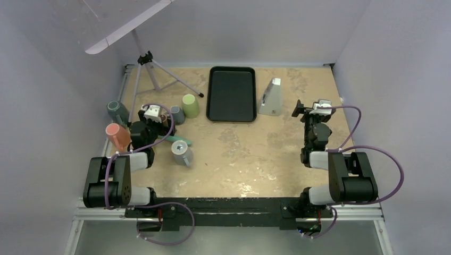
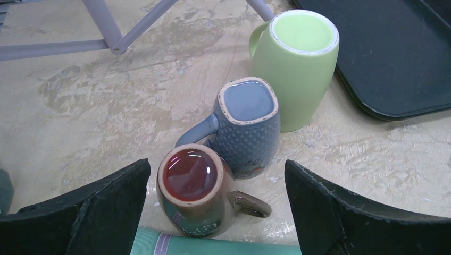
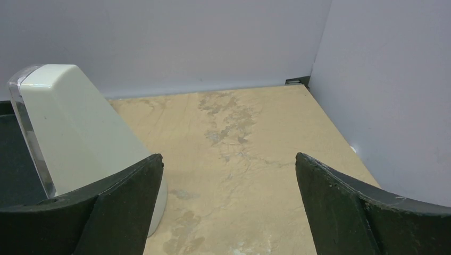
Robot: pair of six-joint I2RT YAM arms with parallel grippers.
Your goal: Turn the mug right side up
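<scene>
The left hand hovers, fingers wide apart, over the brown mug just beneath, seemingly lined up to grab it.

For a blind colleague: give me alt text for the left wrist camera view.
Three ceramic mugs stand bottom-up in a close row ahead of the open left gripper: a brown mug with a red base nearest, a blue-grey square mug, then a pale green mug. A black tray lies to their right.
</scene>
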